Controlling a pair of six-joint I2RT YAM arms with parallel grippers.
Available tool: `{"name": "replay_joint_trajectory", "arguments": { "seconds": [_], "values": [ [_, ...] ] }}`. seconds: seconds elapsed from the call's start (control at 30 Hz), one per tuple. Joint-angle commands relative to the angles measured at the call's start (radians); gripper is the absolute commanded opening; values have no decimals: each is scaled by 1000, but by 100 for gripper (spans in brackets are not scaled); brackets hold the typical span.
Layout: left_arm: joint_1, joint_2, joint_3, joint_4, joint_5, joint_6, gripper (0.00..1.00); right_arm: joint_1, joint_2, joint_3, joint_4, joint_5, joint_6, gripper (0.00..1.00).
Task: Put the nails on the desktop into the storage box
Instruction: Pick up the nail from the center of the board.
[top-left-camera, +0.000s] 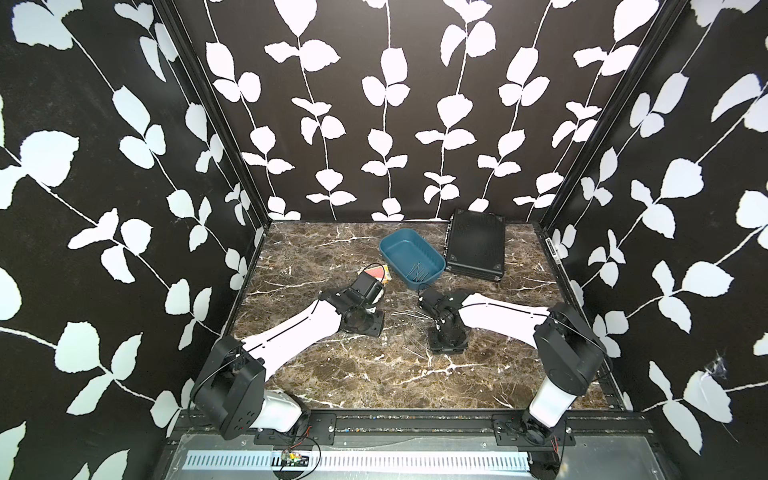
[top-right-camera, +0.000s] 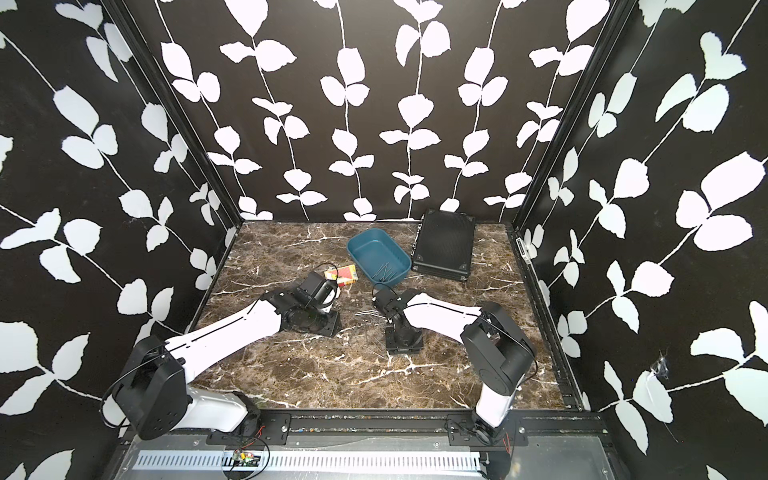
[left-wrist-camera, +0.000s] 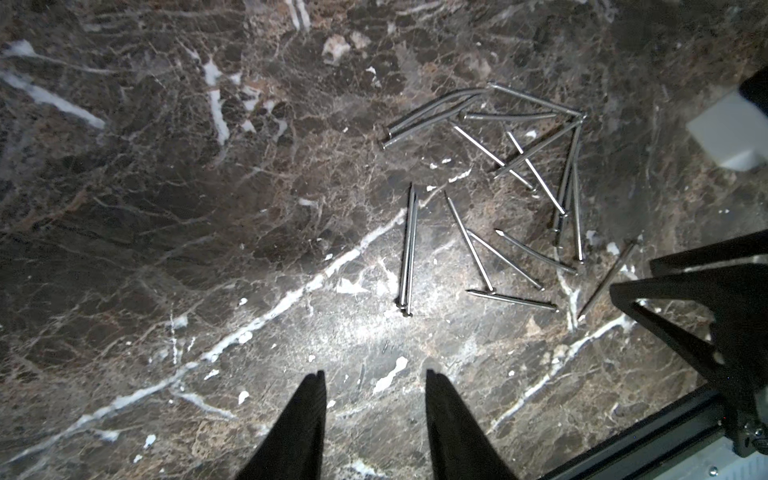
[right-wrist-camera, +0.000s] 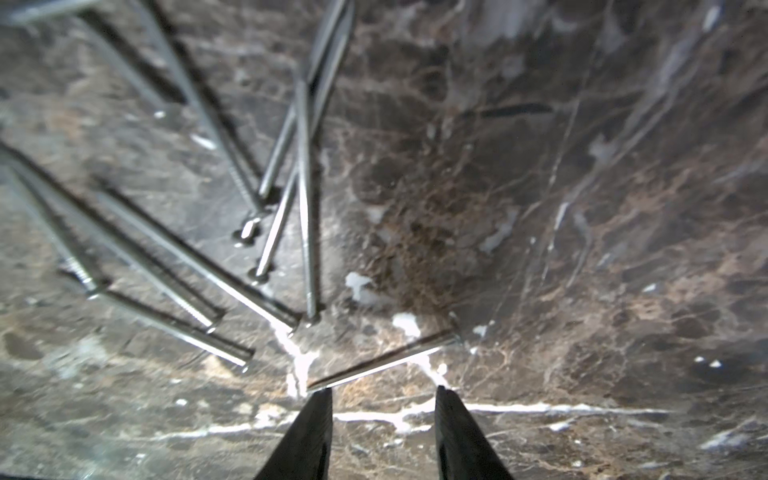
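R tool (right-wrist-camera: 383, 390) low over worktop (right-wrist-camera: 540, 249), jaws apart, empty. Lone nail (right-wrist-camera: 383, 359) lay crosswise just ahead of tips, prob. lined up for pinch. L tool (left-wrist-camera: 375, 373) released too, other nails (left-wrist-camera: 408, 249) scattered beyond it. Storage box (top-left-camera: 401, 249) farther off, few nails already inside.

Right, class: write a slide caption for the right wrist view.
Open right gripper poised at a nail lying on the marbled desktop.

Brown marble desktop (top-left-camera: 374, 374) carries scattered nails (left-wrist-camera: 408, 249), a teal storage box (top-left-camera: 403, 249), black ribbed case (top-left-camera: 476, 245), red-and-yellow card box (top-left-camera: 377, 272)
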Motion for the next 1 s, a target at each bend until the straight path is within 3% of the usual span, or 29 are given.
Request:
{"name": "replay_joint_trajectory", "arguments": {
  "seconds": [0.0,0.17,0.3,0.37,0.47,0.53,0.67,0.97],
  "values": [
    [-5,1,14,14,15,-5,42,0,-8,19,-21,-7,-11,44],
    [-4,-15,9,-4,7,1,42,-1,-18,-15,-38,-10,-7,44],
    [-4,-26,-4,-4,7,-2,42,-5,-114,-74,-52,-6,-8,45],
    [-5,-19,-2,0,21,-5,42,-4,-184,-98,7,-50,-74,46],
    [-5,5,15,-9,36,3,42,-2,-251,-125,65,-110,-254,47],
    [-4,16,22,-9,39,5,42,1,-269,-107,8,-71,-410,47],
    [-5,18,23,5,46,-8,42,10,-287,-99,-13,-122,-703,47],
    [-5,-41,2,-5,21,-24,42,90,-200,48,-161,6,-1087,48]
  ]
}}
